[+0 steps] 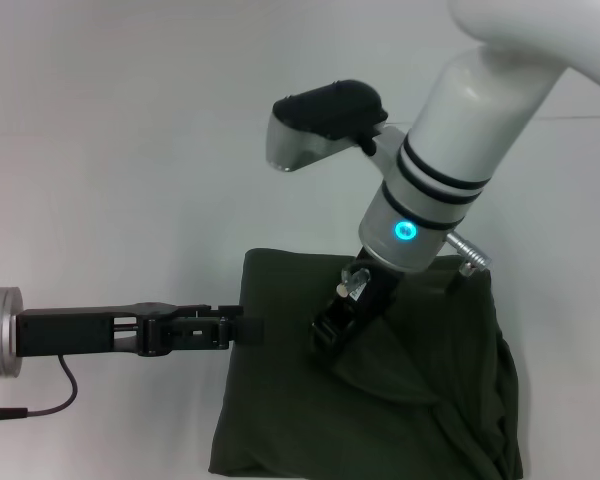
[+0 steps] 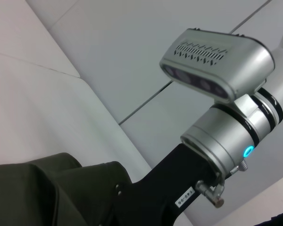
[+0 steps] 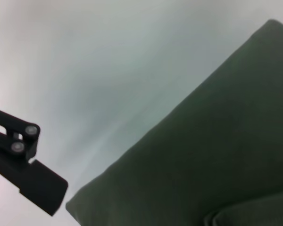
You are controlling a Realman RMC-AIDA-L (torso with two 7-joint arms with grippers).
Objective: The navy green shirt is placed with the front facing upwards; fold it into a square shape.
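- The green shirt [image 1: 420, 400] is lying folded into a chunky square on the white table [image 1: 110, 150], in the lower right of the head view.
- The left gripper [image 1: 245, 328] is reaching in from the left side. Its tips are sitting at the shirt's left edge. I cannot tell if it is open or closed.
- The right gripper [image 1: 332, 332] is pointing down onto the middle of the shirt. I cannot tell if it is pinching any cloth.

Shirt: dark olive-green cloth shirt [image 1: 410, 400], folded to a rough square on the white table [image 1: 110, 150].
Left gripper [image 1: 248, 329]: black, reaching in level, tip at the shirt's left edge.
Right gripper [image 1: 330, 335]: black, angled down onto the shirt's upper middle.
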